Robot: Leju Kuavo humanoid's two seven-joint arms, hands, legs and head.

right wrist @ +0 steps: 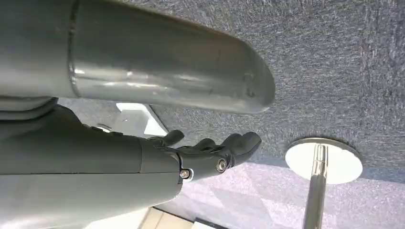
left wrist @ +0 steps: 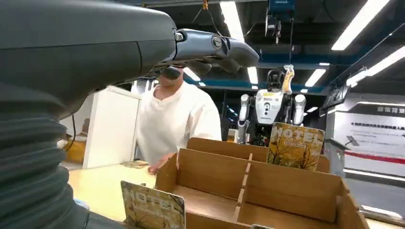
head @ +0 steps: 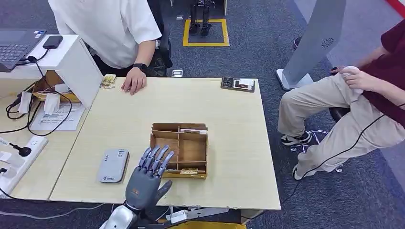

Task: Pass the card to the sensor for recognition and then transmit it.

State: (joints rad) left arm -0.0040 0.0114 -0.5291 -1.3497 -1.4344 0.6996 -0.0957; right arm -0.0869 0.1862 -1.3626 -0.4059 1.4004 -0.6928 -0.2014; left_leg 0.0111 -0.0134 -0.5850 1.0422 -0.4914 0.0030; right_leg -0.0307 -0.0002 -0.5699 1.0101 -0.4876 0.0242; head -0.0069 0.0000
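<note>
We are holding our left hand over the near edge of the counter, fingers spread and grasping nothing, just beside the near-left corner of the cardboard box. The card we are after is standing on edge in the box's near compartment, its long axis running along the near wall, so it is lying just to the right of our fingertips and slightly ahead of the palm. In the left wrist view the same card is showing upright against the near wall, very close under the hand, while a second card is leaning at the far wall of the box.

The sensor, a flat grey device, is lying on the counter just to the left of our left hand, well within that arm's reach. So the hand is sitting between the card and the sensor: we are judging that the coming move calls for a short shift right and down over the box wall to pinch the card's top edge.

Our right hand is hanging low beside the body over carpet, fingers loosely curled and holding nothing, well apart from the box. The left hand is plainly the nearer one.

A person's hand is resting on the far edge of the counter, where we are judging the card will go afterwards.
</note>
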